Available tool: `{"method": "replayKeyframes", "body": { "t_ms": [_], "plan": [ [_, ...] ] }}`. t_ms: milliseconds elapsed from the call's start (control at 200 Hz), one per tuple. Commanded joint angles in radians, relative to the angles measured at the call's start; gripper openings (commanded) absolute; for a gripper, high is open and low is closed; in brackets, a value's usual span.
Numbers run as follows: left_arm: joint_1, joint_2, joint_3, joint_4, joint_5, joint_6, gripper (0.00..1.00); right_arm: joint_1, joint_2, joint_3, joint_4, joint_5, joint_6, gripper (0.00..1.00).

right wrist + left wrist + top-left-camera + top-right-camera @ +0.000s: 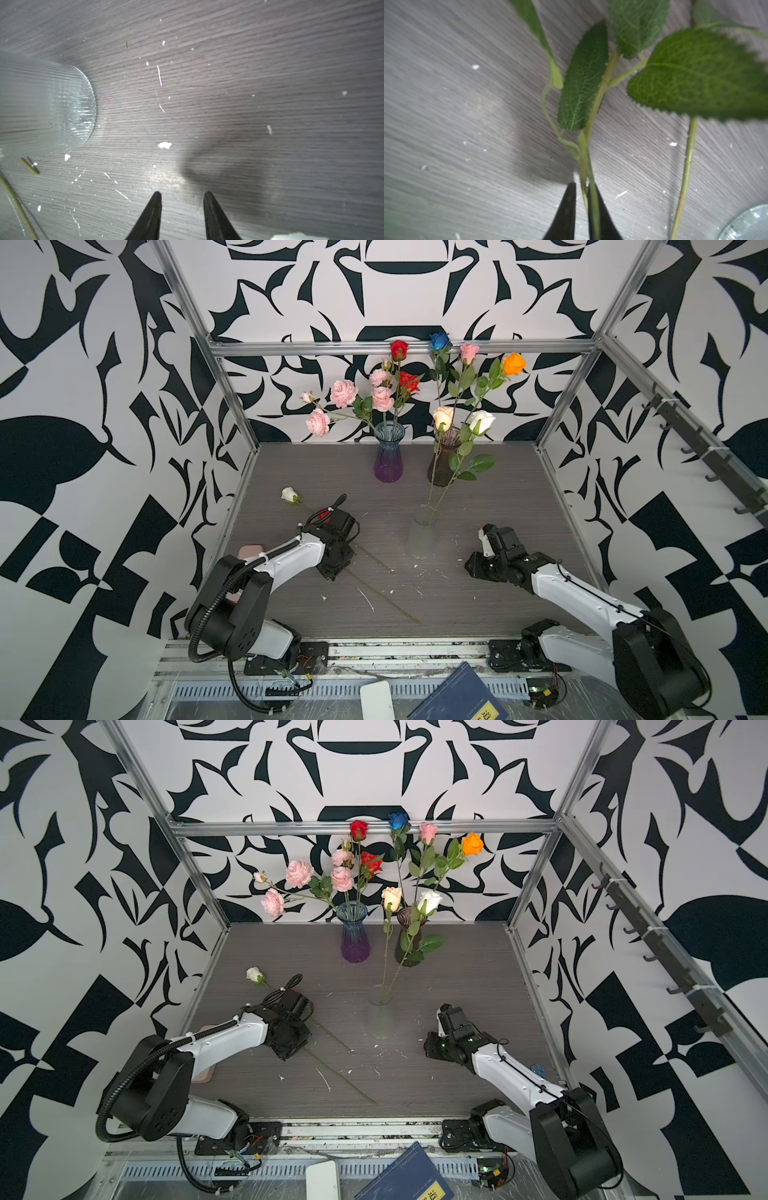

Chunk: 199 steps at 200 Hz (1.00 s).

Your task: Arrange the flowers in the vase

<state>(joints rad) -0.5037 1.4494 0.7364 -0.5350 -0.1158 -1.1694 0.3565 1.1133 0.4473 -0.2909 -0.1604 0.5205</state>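
My left gripper (334, 571) (581, 186) points down at the table left of centre, shut on a leafy green flower stem (593, 116). A white rose (289, 494) lies on the table beyond it, and two bare stems (386, 600) run out toward the front. The bloom of the held stem cannot be made out. A clear ribbed vase (424, 531) (45, 104) stands mid-table with a cream rose (443, 418) and a white rose (482, 421) in it. My right gripper (484, 536) (182, 194) hovers right of that vase, open and empty.
At the back a blue-purple vase (388, 456) holds the pink spray (344, 393) and red roses. A dark vase (442, 458) beside it holds blue, pink and orange roses. A second stem (687, 166) lies beside the held one. A pink flat object (251, 550) sits under the left arm.
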Motion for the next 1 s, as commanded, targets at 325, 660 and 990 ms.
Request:
{"method": "replayKeyframes", "body": {
  "t_ms": [325, 660, 990],
  "plan": [
    [0.022, -0.109, 0.068, -0.101, -0.054, 0.003, 0.0, 0.007, -0.013, -0.001, -0.009, 0.009, -0.001, 0.38],
    [0.028, -0.374, 0.197, -0.17, -0.152, 0.036, 0.0, 0.007, -0.014, -0.001, -0.01, 0.008, -0.002, 0.38],
    [0.028, -0.328, 0.184, -0.16, -0.046, 0.062, 0.5, 0.007, -0.02, -0.002, -0.009, 0.009, -0.002, 0.38]
  ]
}}
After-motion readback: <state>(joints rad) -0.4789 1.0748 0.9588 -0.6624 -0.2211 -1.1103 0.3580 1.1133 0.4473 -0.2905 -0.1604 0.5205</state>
